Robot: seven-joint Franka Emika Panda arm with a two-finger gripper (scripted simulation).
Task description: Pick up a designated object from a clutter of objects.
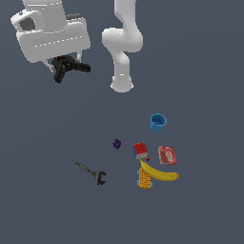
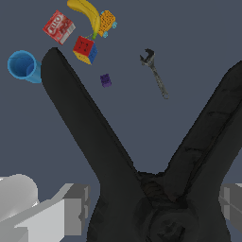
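While the rest of the clutter lies on the dark grey surface (image 1: 47, 200), the black spring clamp (image 1: 68, 68) hangs high above it, pinched in the end effector (image 1: 61, 66) at the exterior view's upper left. The wrist view shows the clamp (image 2: 142, 179) from close by: its two handles splay out in a wide V, and the grey fingers (image 2: 71, 210) press in on its body from either side.

Far below, the other items sit well apart from the clamp. A blue cup (image 1: 158, 122) stands upright nearest the arm's white base (image 1: 122, 85). A small purple block (image 1: 116, 144) lies alone between the cup and the grey wrench (image 1: 90, 171), which rests flat toward the exterior view's left. A coloured cube (image 1: 140, 151) with a red face sits just beside a red box (image 1: 167, 155). The banana (image 1: 159, 173) lies close below both, its stem end pointing toward the cube, and it touches or overlaps the yellow-blue toy (image 1: 145, 180).
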